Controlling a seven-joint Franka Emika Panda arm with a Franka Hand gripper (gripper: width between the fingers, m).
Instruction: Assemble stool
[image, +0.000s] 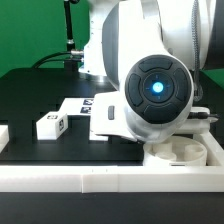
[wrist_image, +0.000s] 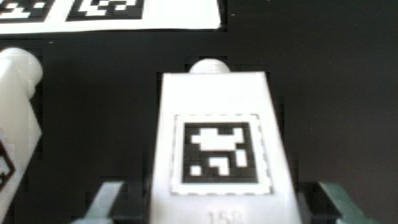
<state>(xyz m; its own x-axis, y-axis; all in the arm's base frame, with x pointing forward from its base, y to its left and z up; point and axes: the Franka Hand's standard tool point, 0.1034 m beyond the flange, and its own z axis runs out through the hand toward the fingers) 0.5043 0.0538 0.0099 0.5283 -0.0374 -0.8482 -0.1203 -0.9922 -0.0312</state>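
In the wrist view a white stool leg with a black-and-white tag lies lengthwise between my fingers, its rounded tip pointing toward the marker board. My gripper is closed on the leg and holds it between the fingers. A second white leg shows at the frame's edge. In the exterior view another leg lies on the black table, and the round seat disc sits low at the exterior view's right. The arm's body hides the gripper there.
The marker board lies flat behind the loose leg. A long white border rail runs along the table's near edge. The arm's large wrist housing blocks the middle of the exterior view.
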